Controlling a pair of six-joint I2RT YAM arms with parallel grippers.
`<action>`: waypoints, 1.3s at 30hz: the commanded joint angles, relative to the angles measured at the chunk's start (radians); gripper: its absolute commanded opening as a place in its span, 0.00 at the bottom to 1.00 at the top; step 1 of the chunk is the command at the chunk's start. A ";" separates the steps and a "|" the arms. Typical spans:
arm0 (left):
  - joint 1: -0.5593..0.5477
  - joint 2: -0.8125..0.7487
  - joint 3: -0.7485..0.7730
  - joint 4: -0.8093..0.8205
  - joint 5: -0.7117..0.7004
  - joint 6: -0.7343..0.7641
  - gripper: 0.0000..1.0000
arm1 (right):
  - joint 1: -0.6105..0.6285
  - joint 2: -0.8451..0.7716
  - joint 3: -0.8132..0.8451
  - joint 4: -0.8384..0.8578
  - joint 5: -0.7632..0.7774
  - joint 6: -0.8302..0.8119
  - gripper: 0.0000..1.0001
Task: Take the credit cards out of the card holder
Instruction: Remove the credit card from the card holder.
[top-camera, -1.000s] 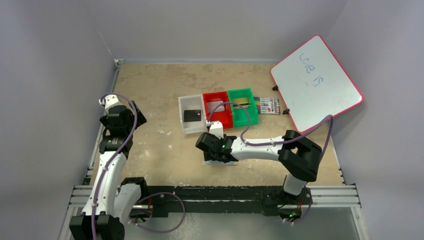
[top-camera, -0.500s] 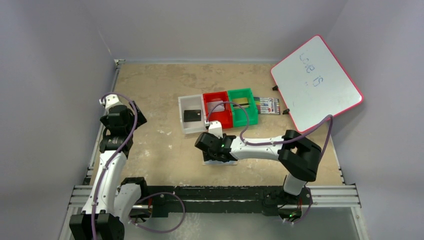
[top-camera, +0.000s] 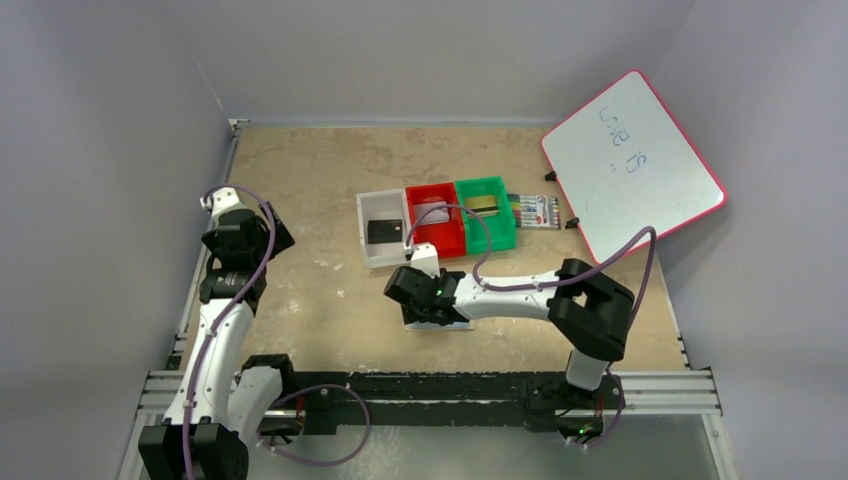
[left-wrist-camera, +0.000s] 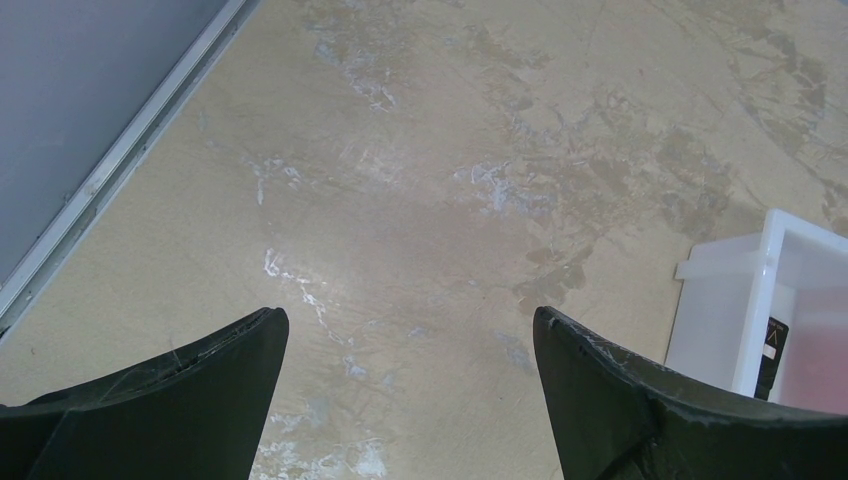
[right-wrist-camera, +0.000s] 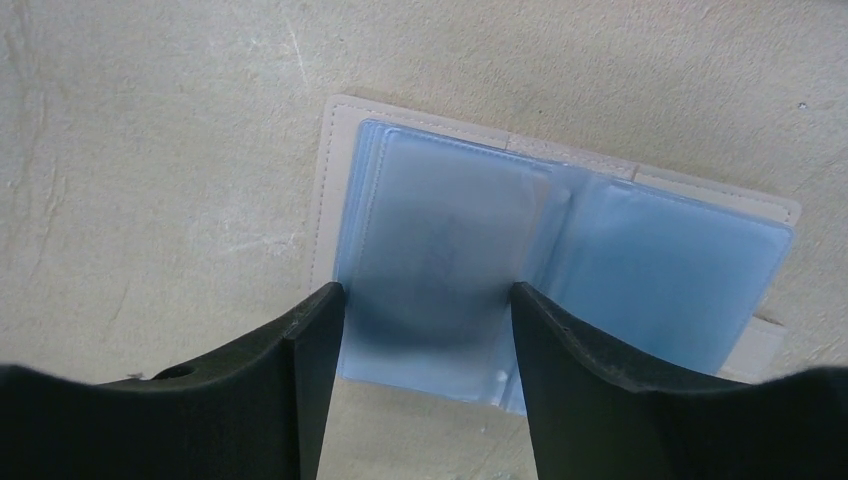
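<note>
The card holder (right-wrist-camera: 650, 260) lies open on the table, a tan cover with light-blue pockets. My right gripper (right-wrist-camera: 425, 290) hovers just over it, open, its fingertips standing at either side of the left pocket. A dim dark patch shows through that pocket; I cannot tell if it is a card. In the top view the right gripper (top-camera: 418, 300) covers most of the card holder (top-camera: 445, 325). A black credit card (top-camera: 385, 231) lies in the white bin. My left gripper (left-wrist-camera: 408, 315) is open over bare table, far to the left.
White bin (top-camera: 372, 250), red bin (top-camera: 445, 240) and green bin (top-camera: 497, 238) stand in a row behind the card holder. A pack of markers (top-camera: 535, 210) and a tilted whiteboard (top-camera: 640, 160) are at the back right. The white bin's corner (left-wrist-camera: 760, 300) shows in the left wrist view.
The right gripper has shifted slightly left over the card holder. The left arm has not moved.
</note>
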 joint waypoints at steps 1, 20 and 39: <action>0.004 -0.002 0.044 0.014 0.012 -0.009 0.92 | 0.004 0.019 0.004 -0.010 0.002 0.026 0.62; 0.004 0.001 0.043 0.015 0.018 -0.009 0.92 | 0.002 -0.015 -0.048 0.068 -0.037 0.048 0.15; 0.004 0.003 0.042 0.019 0.042 -0.004 0.92 | -0.119 -0.312 -0.289 0.297 -0.131 0.157 0.11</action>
